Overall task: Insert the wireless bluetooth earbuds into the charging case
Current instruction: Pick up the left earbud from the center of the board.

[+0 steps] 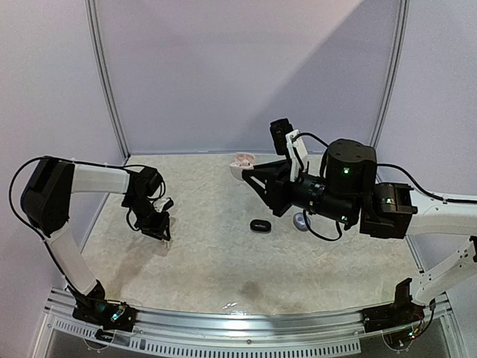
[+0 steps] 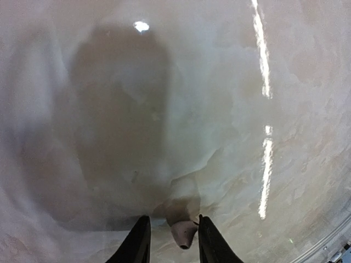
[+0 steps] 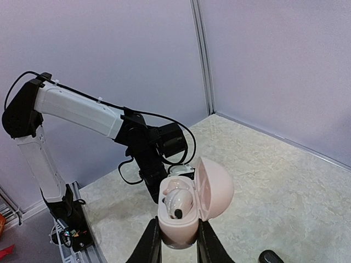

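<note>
My right gripper (image 1: 243, 168) is raised over the middle back of the table and shut on the base of a pale pink charging case (image 3: 178, 224). The case's lid (image 3: 215, 189) stands open. One white earbud (image 3: 179, 201) with a black tip sits in it. The case also shows in the top view (image 1: 242, 159). My left gripper (image 1: 158, 227) is low at the table's left. In the left wrist view its fingers (image 2: 138, 241) are apart around a small pale earbud (image 2: 184, 233), which lies near the right finger with a gap on the left.
A small black oval object (image 1: 259, 225) lies on the table mid-centre; it also shows in the right wrist view (image 3: 270, 256). A silvery-grey object (image 1: 301, 221) lies next to it, partly hidden under my right arm. Walls enclose the table (image 1: 209, 261) at the back and sides.
</note>
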### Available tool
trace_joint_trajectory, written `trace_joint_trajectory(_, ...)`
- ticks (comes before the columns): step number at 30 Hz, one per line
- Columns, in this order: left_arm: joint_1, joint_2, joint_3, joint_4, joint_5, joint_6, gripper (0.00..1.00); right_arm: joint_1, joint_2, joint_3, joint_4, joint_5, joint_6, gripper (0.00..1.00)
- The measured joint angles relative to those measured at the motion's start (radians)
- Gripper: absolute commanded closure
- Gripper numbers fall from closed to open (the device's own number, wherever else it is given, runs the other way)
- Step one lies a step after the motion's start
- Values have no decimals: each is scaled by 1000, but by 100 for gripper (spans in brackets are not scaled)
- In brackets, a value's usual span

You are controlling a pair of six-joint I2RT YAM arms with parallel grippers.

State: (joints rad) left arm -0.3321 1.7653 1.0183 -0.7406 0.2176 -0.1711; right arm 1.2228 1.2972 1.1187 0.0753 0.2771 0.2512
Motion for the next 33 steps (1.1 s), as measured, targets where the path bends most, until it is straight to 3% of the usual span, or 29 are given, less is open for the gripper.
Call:
trace_joint_trajectory(15,-28,-28,-42,39,2,-10,81,0,0,-14,1,0,7,100)
trace_joint_trajectory(24,-30,-36,-49,51,-4,-14,100,0,-2,-17,0,0,6,100)
trace_joint_trajectory(33,-31,-75,-91,61,-5,-14,100,0,-17,-18,0,2,6,100)
